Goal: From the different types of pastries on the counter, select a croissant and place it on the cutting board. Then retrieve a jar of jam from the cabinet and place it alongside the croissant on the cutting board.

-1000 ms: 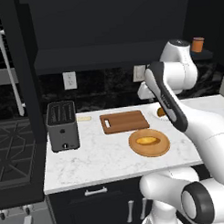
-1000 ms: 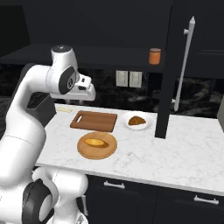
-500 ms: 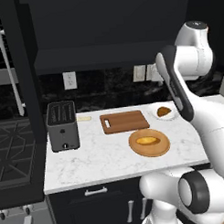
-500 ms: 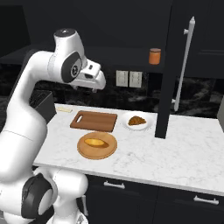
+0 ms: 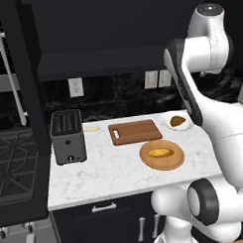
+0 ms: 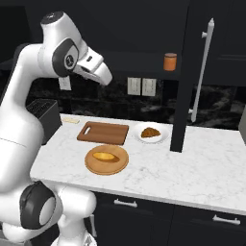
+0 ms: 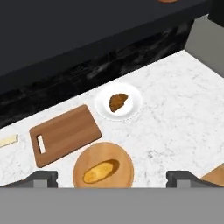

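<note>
With the pincer spread wide and empty high above the bench, it should descend straight over the croissant on its white plate, beside the bare cutting board, and straddle its narrow width before closing.

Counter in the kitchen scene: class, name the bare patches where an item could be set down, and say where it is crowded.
The counter is bare right of the white plate and along its front edge. The cutting board is bare. Marble lies free between the toaster and the round wooden plate. Crowded: board, both plates and the pale stick cluster near the back.
</note>
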Controlling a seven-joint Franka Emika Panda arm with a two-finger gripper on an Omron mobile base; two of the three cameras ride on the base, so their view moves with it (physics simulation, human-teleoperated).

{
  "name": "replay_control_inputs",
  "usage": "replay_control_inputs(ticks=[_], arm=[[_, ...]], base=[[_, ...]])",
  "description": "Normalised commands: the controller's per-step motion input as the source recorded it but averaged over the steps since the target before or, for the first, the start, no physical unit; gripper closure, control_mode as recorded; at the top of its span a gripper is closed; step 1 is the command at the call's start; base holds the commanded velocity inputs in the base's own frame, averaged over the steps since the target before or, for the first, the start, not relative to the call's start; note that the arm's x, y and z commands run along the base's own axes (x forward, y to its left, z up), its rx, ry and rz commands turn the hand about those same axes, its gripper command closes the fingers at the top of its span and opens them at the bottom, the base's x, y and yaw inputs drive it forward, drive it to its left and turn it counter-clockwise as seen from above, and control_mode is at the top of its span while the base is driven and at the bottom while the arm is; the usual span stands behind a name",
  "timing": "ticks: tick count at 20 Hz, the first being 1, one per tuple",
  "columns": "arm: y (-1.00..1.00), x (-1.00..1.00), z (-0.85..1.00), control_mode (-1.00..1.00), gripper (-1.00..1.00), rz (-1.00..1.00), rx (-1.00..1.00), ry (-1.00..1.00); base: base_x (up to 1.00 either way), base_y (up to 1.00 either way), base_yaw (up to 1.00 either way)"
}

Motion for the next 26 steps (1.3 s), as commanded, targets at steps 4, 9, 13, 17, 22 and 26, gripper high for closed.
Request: replay_control_inputs(ticks=[4,9,13,17,22,26], arm=[[-0.17,0.00,0.15,-1.00,-1.00,-0.25,0.00,-0.41],[-0.02,0.02,0.28,-1.00,-1.00,-0.28,0.00,-0.21],[-0.05,0.31,0.58,-1.00,-1.00,-0.26,0.00,0.07],[-0.22,0.31,0.47,-1.00,-1.00,-0.17,0.00,0.08],[-0.44,0.23,0.02,-1.00,-1.00,0.06,0.00,0.00],[-0.68,0.00,-0.03,-1.00,-1.00,0.00,-0.01,0.01]], base=[[0.00,0.00,0.00],[0.00,0.00,0.00],[0.00,0.00,0.00],[0.00,0.00,0.00],[0.00,0.00,0.00],[0.00,0.00,0.00]])
